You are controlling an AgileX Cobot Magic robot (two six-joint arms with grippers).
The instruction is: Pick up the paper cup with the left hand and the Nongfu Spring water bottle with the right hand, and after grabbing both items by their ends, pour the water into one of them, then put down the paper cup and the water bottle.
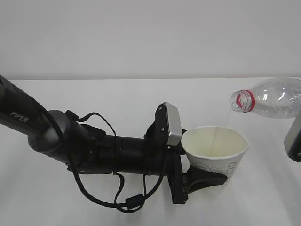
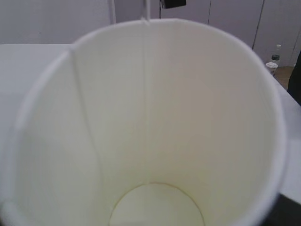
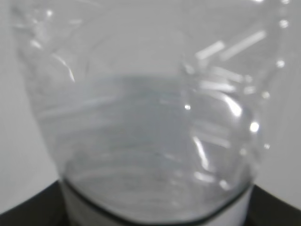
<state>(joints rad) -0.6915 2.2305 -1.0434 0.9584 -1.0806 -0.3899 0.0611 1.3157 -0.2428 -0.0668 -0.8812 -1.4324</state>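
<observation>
A white table [image 1: 94,197] fills the lower part of the exterior view, meeting a plain pale grey wall [image 1: 141,37] along a straight edge behind it. From the left, the left hand [image 1: 207,178], a black arm marked "PIPER" with loose cables looping under it, reaches across the tabletop, and its jaws are clamped around the lower part of the paper cup [image 1: 216,150], which is held off the table, tilted, its mouth towards the camera. A thin stream of the water [image 1: 215,136] falls into the cup's cream inside. Above and to the right, the Nongfu Spring water bottle [image 1: 273,98] lies nearly level, its open red-ringed mouth over the cup's rim. The right hand [image 1: 294,136] is cut off by the frame edge; its wrist view shows the bottle's clear body [image 3: 141,122] filling the space between dark fingers [image 3: 28,212], so it grips the bottle. Behind the cup's rim [image 2: 178,21] are pale wall panels [image 2: 235,19].
</observation>
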